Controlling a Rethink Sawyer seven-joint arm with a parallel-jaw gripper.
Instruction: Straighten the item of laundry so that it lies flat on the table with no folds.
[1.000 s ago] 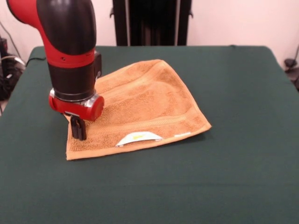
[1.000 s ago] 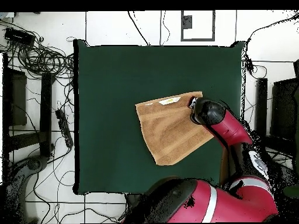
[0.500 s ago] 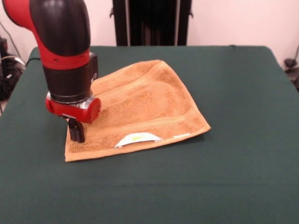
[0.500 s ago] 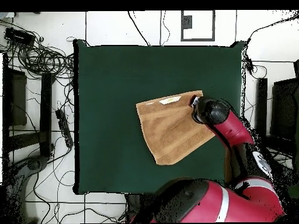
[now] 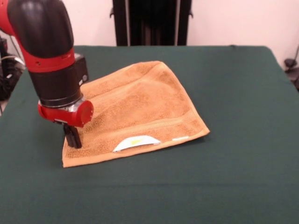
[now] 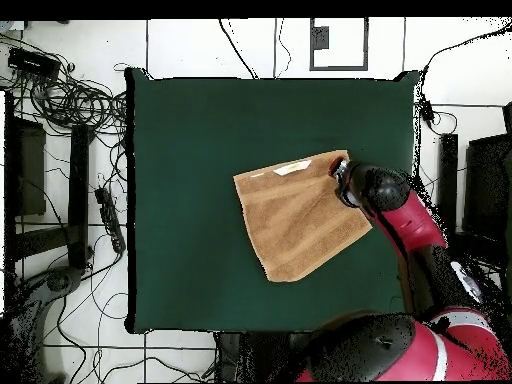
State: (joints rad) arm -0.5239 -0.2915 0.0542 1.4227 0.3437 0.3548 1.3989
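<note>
The orange-tan towel (image 5: pixel 140 102) lies on the dark green table (image 5: pixel 238 88), left of centre in the front view. It is not square: its far part narrows to a point and its right edge lifts a little. The white label with a yellow mark (image 5: pixel 136 141) is at its near edge. My gripper (image 5: pixel 73 139) stands upright at the towel's near-left corner, fingers together, pressed on top of the towel just inside its edge. In the overhead view the towel (image 6: pixel 295 215) lies right of the table's (image 6: pixel 200 150) centre, with the gripper (image 6: pixel 340 170) at its upper right corner.
Green cloth lies bare on all sides of the towel, widest at the right and near side in the front view. The table's left edge (image 5: pixel 14 93) is close to my arm. Cables and stands (image 6: pixel 70 110) cover the floor beside the table.
My gripper has moved left and slightly nearer in the front view. The towel's near-left corner has gone with it, so the near edge is drawn out longer.
</note>
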